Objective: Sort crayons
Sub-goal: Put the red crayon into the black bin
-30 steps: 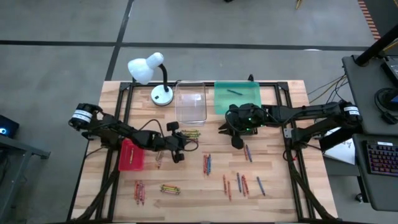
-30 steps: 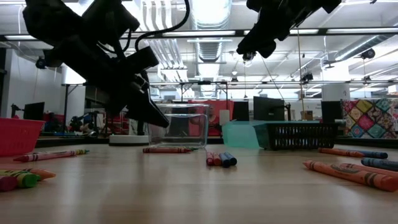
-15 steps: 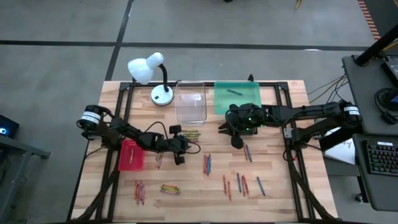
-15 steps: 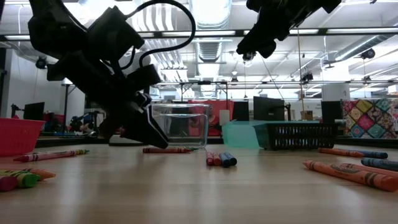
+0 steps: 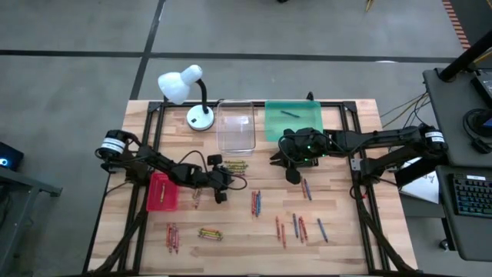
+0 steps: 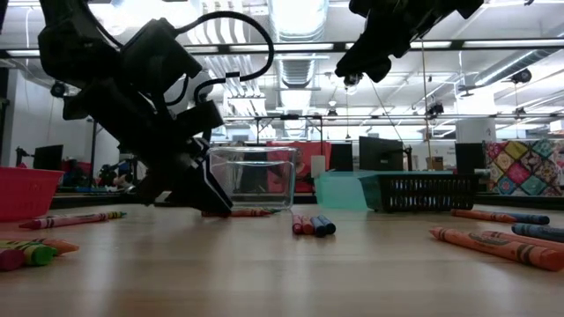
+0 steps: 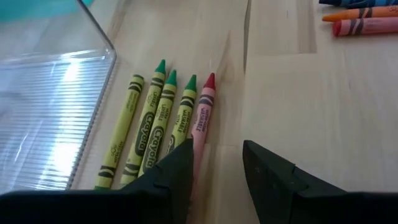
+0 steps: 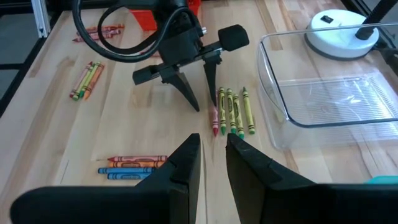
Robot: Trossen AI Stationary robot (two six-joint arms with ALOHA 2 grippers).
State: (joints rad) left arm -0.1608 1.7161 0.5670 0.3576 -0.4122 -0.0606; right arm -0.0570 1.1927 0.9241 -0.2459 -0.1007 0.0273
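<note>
Because the clear tray (image 5: 235,125) is the biggest fixed thing near the work, it serves as the landmark: the table (image 5: 338,238) spreads out around it, and the crayons lie scattered on the bare wood on the side of it away from the lamp (image 5: 184,88). Five crayons (image 7: 163,124) sit in a tight row just beside the tray's wall, four green or yellow-green and one red crayon (image 7: 202,115) on the outside, farthest from the tray. The left gripper (image 7: 216,163) is lowered over that row with its fingers parted and nothing between them, one finger at the red crayon's blunt end and the other on bare wood beyond it. The right gripper (image 8: 212,155) hangs above the table a little farther from the tray, its fingers slightly apart and empty.

A crayon will likely be light, stiff and brittle, and its round paper-wrapped body could roll or slip. The best hold looks to be across the middle of the wrapper, pinching only the outer red one so its neighbours stay put.
</note>
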